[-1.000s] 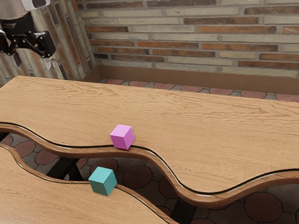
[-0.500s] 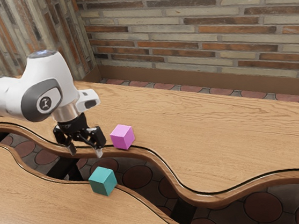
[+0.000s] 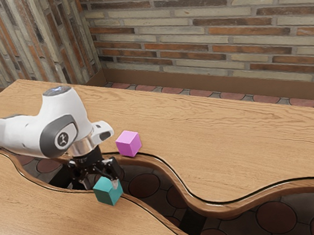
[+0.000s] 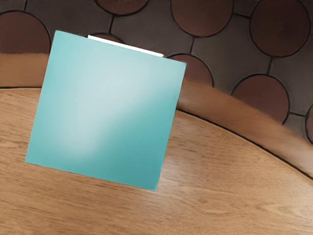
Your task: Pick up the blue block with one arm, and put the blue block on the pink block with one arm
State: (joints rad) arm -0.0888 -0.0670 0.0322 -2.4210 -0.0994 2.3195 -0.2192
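Black two-finger pincer [image 3: 101, 182], pointing straight down from the glossy white, rounded arm [image 3: 34, 134]. Its fingers are spread and straddle the upper part of the blue block [image 3: 109, 192]; no squeeze on the block's sides is visible.

The blue block is a smooth, matt teal cube with crisp edges. It stands flat on the nearer worktop [image 3: 39, 227], right at that worktop's wavy rim and directly under the pincer. In the wrist view its square top face [image 4: 105, 112] lies slightly turned against the wood grain, with its whole upper side reaching out past the rim over the floor. A thin white strip [image 4: 125, 48] runs along one of its edges; what it belongs to cannot be told.

The nearer worktop is a slab of warm, varnished wood with a fine lengthwise grain [image 4: 205, 196] and a rounded, serpentine edge.

A curving gap separates it from the farther worktop [image 3: 220, 127], which has the same wood and a dark line tracing its rim. Through the gap shows a floor [image 3: 145, 185] of reddish-brown round tiles set in grey.

The pink block [image 3: 129, 143], a smooth magenta cube, stands on the farther worktop at its wavy rim, across the gap from the blue block and near it.

A rough brick wall [image 3: 203, 27] forms the backdrop.
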